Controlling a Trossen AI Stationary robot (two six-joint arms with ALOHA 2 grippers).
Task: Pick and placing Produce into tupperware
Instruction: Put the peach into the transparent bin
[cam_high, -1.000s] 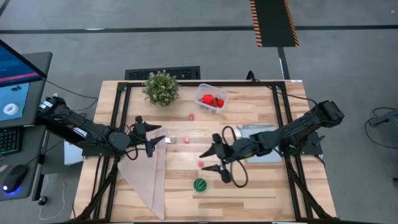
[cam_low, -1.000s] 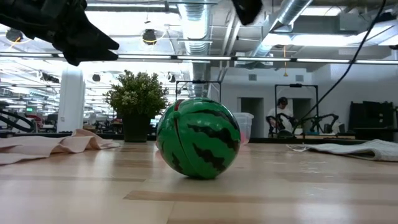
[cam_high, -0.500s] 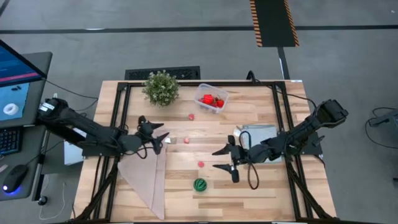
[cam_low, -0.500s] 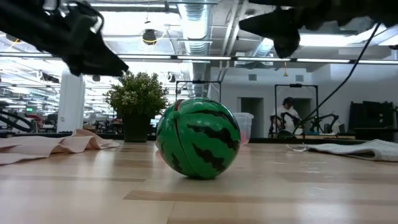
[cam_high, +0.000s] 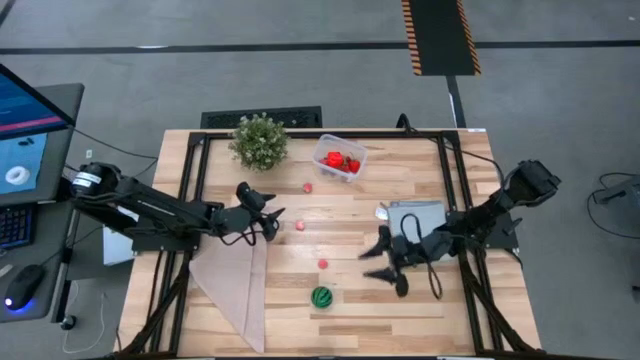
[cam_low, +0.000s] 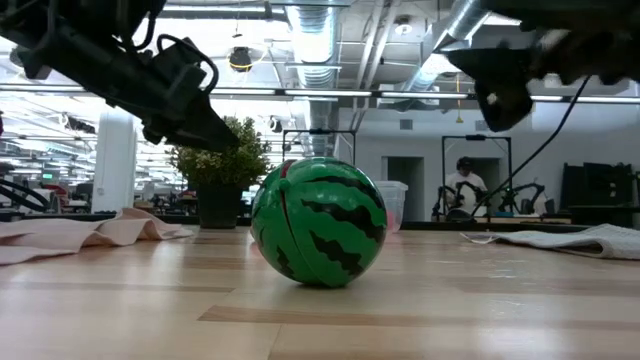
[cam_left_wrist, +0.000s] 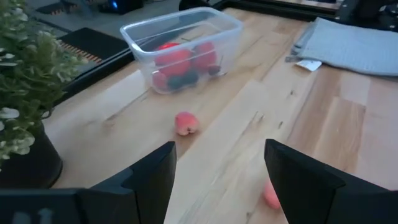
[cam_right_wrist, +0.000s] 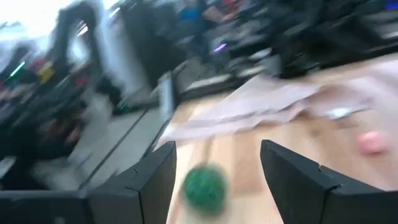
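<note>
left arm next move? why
Probably ease the left gripper forward and down onto the pink piece just ahead of it. Its fingers are open and empty, that piece lies loose on the wood, and the tupperware already holding red fruit sits a short way beyond. The right gripper, also open, is nearer the striped green ball.

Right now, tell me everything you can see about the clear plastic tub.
The tupperware is a small clear rectangular tub with rounded corners and a thin rim, lid off, standing upright on the wooden table's far side, to the right of the potted plant. Through its walls show several red pieces and at least one dark piece. A single pink piece lies on the wood just short of it, apart from it. Neither gripper touches it.
</note>
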